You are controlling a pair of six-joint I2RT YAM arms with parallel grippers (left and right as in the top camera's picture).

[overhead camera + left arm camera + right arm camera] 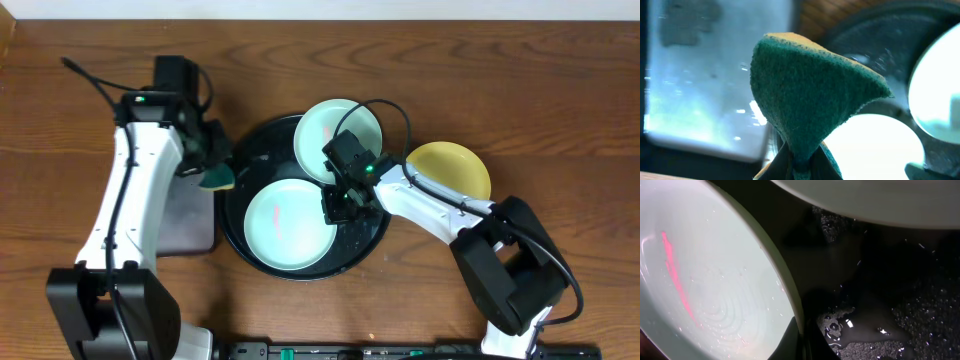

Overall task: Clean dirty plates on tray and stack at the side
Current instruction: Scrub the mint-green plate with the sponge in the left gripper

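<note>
Two pale mint-blue plates lie in the round black tray [240, 165]: one at the front [285, 225] with a red smear, one at the back [335, 135]. The pale yellow plate [455, 170] sits on the table to the right of the tray. My left gripper [213, 165] is shut on a teal sponge [217, 180] over the tray's left rim; the sponge fills the left wrist view [810, 95]. My right gripper [338, 205] is shut on the right rim of the front plate [705, 275], one finger inside the rim [800, 342] and one outside.
A smaller rectangular tray [185, 215] lies left of the round tray, under my left arm; it also shows in the left wrist view [710, 75]. The round tray's floor [890, 280] is wet with droplets and a puddle.
</note>
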